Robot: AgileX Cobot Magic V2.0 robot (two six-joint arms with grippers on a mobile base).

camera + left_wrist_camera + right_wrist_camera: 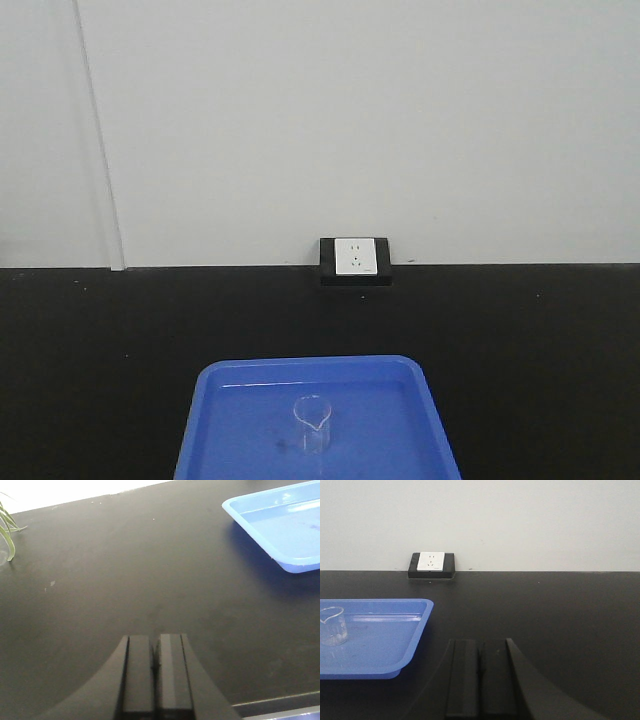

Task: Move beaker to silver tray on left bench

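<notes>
Beaker (312, 424) upright inside blue tray (225, 430), lower centre of front view, far left in right wrist view. Tray on black tabletop (100, 340); wall socket (355, 258) behind, mid-frame. Left tool (155, 672) and right tool (480, 675) both closed tight, nothing held, over bare tabletop.

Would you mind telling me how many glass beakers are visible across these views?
1. The beaker stands upright in the blue tray on the black bench, seen in the front and right wrist views. Any others would be outside the frames.
</notes>
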